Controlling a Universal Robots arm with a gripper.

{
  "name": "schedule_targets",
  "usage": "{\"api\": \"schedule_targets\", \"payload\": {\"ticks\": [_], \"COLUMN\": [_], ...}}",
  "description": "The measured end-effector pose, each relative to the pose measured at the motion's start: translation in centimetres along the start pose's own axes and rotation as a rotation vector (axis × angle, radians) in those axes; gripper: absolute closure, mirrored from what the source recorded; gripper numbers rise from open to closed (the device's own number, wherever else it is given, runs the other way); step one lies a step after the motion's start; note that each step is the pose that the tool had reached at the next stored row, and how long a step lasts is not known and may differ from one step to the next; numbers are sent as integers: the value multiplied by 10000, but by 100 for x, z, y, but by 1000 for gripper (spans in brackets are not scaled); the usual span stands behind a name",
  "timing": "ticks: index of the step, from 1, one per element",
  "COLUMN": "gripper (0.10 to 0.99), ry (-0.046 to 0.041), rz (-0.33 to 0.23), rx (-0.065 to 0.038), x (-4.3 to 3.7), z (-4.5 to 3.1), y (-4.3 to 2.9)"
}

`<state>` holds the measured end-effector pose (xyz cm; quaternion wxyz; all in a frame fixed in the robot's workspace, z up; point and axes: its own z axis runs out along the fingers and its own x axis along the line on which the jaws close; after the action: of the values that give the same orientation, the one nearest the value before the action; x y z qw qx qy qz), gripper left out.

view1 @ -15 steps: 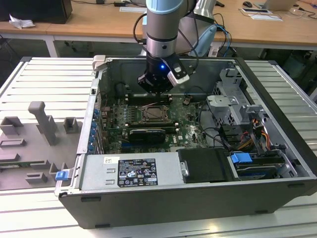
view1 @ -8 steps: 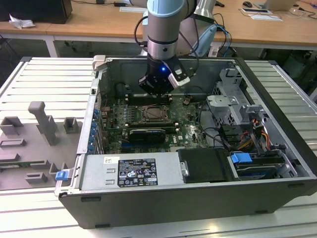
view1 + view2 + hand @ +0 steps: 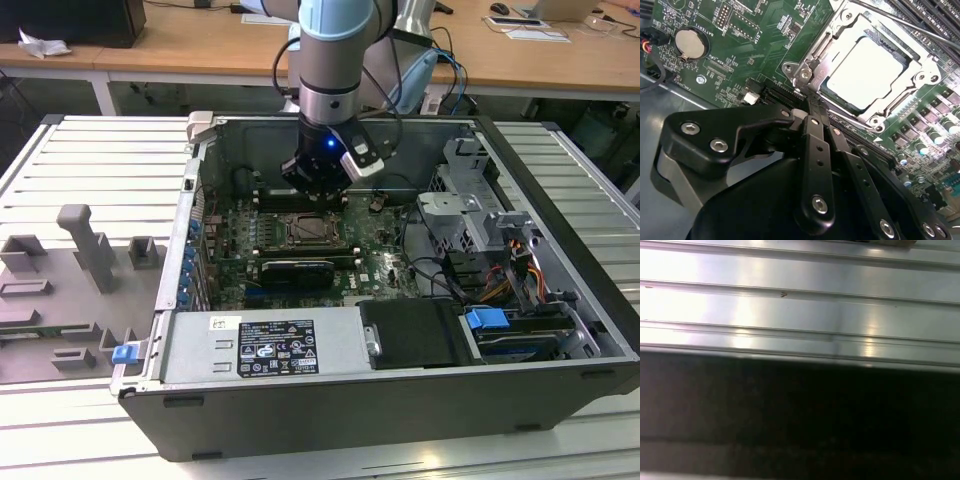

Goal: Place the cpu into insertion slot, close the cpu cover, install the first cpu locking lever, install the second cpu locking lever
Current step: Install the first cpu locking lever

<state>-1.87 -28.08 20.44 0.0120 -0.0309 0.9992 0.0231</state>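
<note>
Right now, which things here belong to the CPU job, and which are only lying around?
Job:
- cpu, seated in the insertion slot
- cpu cover, closed over it
- hand, beside the slot

Lying around:
- coin battery
- power supply box
- grey fixtures

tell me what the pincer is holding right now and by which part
Nothing, as far as it shows: in the second wrist view the pincer is shut with nothing between its tips, beside the cpu cover closed over the cpu.

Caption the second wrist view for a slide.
Gripper beside the socket, chip seated under the closed cover.
</note>
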Motion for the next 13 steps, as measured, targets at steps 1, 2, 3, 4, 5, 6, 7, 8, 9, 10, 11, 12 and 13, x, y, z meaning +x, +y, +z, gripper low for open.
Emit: {"api": "schedule_targets", "payload": {"ticks": [1,2,3,4,5,6,7,8,9,10,11,12,13], "gripper": [980,980,980,980,980,980,980,980,980,980,980,980,980], "ry": [1,2,1,1,-5,-8,-5,-1,2,7,14,17,19], "rz": [0,-2,-3,-3,-1,-2,-2,-1,-2,-3,-7,-8,-8], "rx": [12,30,37,37,31,30,33,61,85,165,274,304,333], "x": [-1,-2,-2,-2,-2,-3,-3,-2,-2,-2,-2,-2,-2], "z": [3,5,6,6,-1,-8,-10,-12,-12,-11,-5,-4,-1], "y": [0,0,0,0,1,2,2,2,1,1,1,1,0]}}
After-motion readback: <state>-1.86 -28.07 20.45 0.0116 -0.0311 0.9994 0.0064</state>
